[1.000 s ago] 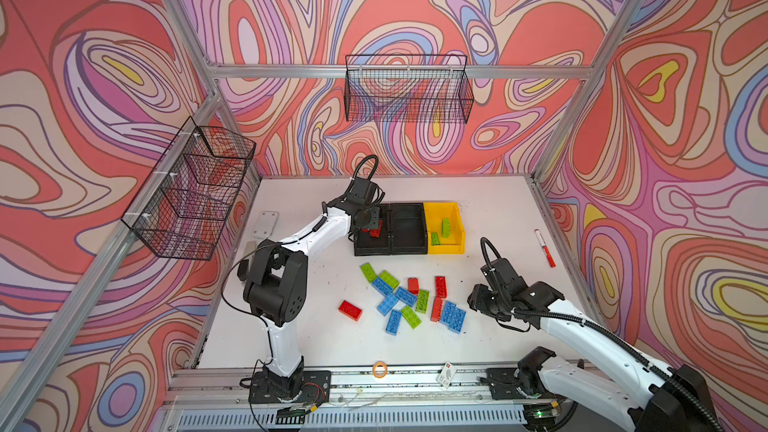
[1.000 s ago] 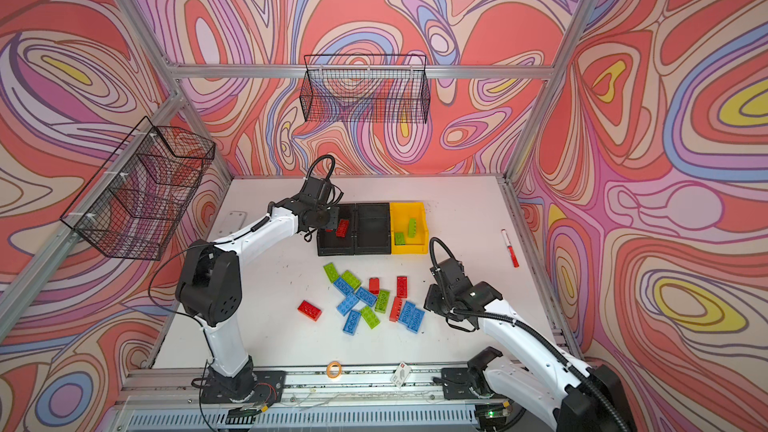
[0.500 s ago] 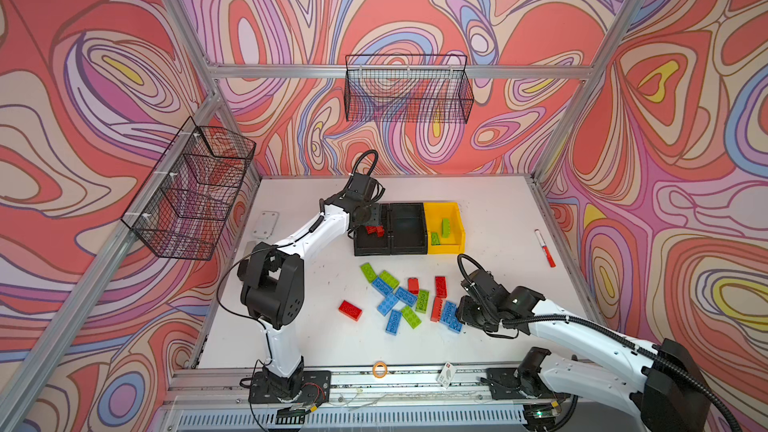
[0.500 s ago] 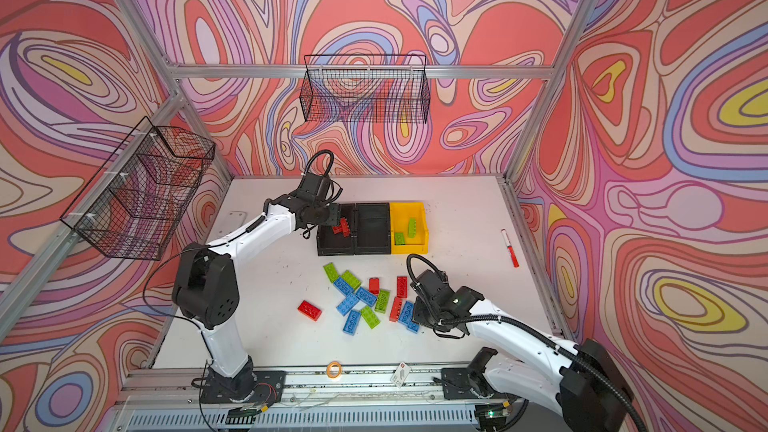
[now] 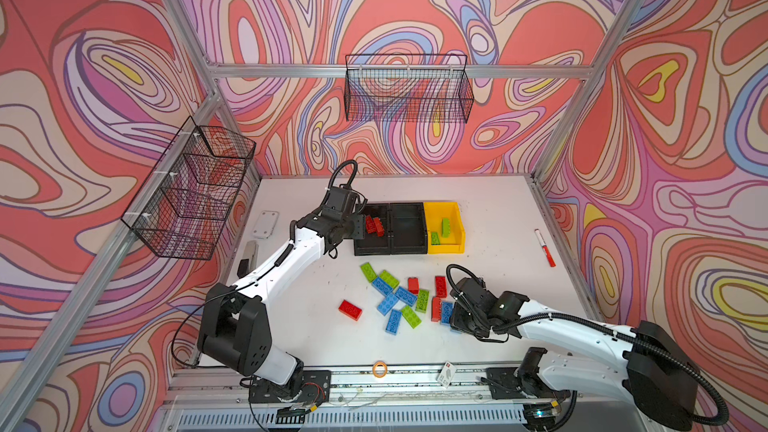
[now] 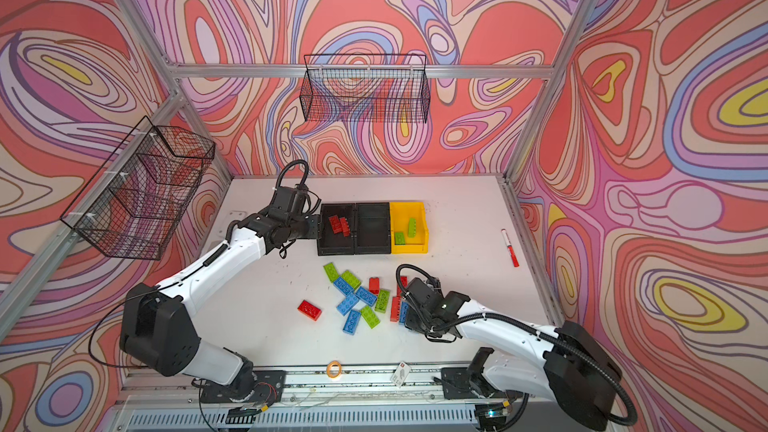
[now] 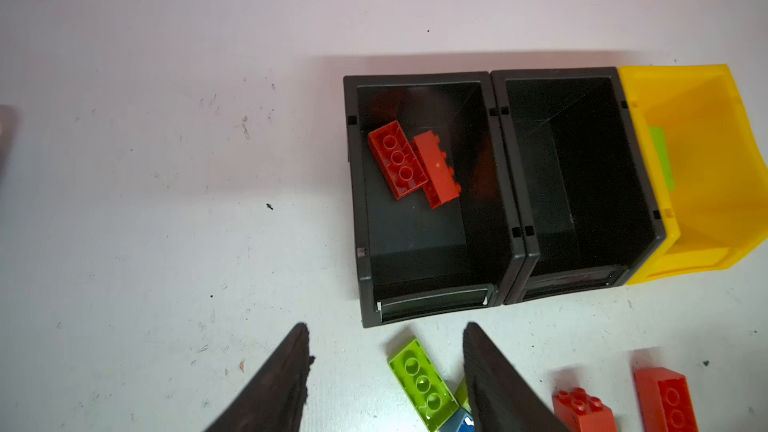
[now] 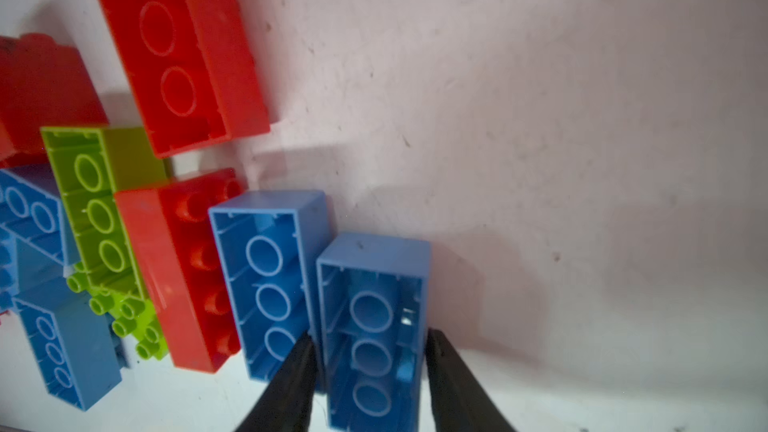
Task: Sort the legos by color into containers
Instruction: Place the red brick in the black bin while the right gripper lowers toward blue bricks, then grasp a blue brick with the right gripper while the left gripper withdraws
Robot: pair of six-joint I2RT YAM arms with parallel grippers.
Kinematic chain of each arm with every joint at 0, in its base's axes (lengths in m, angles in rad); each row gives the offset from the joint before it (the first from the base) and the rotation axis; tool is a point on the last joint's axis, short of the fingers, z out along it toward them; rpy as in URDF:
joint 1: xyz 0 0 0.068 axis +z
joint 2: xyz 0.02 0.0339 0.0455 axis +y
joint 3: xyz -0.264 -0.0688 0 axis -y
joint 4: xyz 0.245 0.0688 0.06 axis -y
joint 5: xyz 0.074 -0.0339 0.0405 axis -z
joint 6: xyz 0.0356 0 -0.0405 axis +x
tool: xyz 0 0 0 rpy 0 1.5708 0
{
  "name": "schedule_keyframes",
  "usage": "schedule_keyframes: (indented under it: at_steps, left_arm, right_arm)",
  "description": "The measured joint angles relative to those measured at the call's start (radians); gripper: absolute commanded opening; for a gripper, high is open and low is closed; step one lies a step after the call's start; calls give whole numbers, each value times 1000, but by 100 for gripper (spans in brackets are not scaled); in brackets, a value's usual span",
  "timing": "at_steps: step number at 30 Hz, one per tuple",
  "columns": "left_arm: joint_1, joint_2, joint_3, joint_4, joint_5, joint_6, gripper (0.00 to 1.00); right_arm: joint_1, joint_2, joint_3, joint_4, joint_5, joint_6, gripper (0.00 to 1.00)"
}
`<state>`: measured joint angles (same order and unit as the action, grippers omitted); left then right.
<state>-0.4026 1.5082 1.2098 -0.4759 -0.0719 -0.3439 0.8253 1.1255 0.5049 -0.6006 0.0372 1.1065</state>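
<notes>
Fingers of the right gripper are clamped against the two long walls of a blue brick. It lies on the white table with its hollow underside up. One finger sits in the narrow gap between this brick and a second blue brick that lies alongside it, also underside up. The other finger has only bare table beyond it. On the far side of the second blue brick, and touching it, a red brick lies on its side. Beyond that come a lime green brick and more blue and red ones in a loose cluster.

Fingers of the left gripper are spread apart with nothing between them, held above the table. Below the gap between them a loose green brick lies on the table. Just ahead of the fingertips is the front wall of the left black bin. Inside it two red bricks lie side by side, touching. Pressed against that bin on its far side is the middle black bin, and against that stands the yellow bin. In both top views the yellow bin holds two lime green bricks. Well apart from everything else, a red marker lies near the table's edge.
</notes>
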Motion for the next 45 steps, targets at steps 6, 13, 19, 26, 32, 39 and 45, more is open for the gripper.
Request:
schedule_keyframes:
  at_steps: [6, 13, 19, 26, 32, 39, 45]
  left_arm:
    - [5, -8, -8, -2, 2, -3, 61]
    - [5, -8, -8, -1, 17, -14, 60]
    - [5, -15, -23, 0, 19, -21, 60]
    - [5, -26, -40, 0, 19, -26, 60]
    - [5, -31, -40, 0, 19, -26, 60]
    - [5, -34, -41, 0, 18, -26, 60]
    - [5, -34, -41, 0, 19, -26, 60]
  right_arm:
    - [1, -98, -39, -14, 33, 46, 39]
    - [1, -187, -66, -49, 57, 84, 49]
    - [1, -212, -68, -78, 73, 89, 52]
    - [1, -235, -100, -89, 80, 93, 47]
    - [1, -206, -91, -79, 92, 87, 44]
    - [1, -190, -82, -72, 105, 78, 34]
    - [1, -204, -77, -90, 119, 73, 25]
